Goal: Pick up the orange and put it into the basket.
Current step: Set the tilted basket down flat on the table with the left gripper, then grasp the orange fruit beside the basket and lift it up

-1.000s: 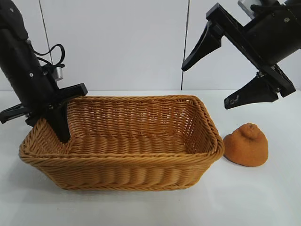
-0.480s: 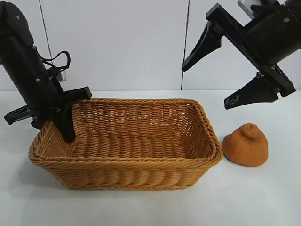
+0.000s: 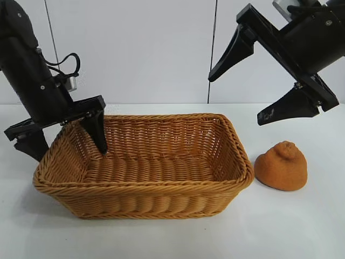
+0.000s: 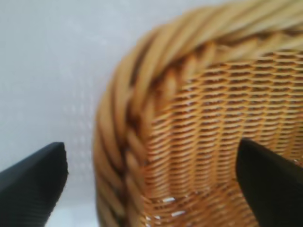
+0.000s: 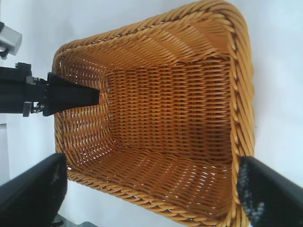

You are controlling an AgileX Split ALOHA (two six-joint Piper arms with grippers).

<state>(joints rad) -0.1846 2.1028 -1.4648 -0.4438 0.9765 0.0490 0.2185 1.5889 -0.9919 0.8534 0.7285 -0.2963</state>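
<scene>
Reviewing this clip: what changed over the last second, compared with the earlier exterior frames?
The left gripper let go of the basket's left end wall: its jaws, pinched on the rim before, now stand open astride it. Before release the basket slid slightly rightward. The orange stayed on the table beside the basket, and the right gripper stayed open above it.

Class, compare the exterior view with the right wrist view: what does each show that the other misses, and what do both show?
Only the exterior view shows the orange on the table, beside the basket and outside it, with the right gripper open in the air above. Only the right wrist view looks straight down onto the basket's whole woven floor, which holds nothing. Both show the basket and the left gripper, open astride the basket's end wall, one finger inside.
</scene>
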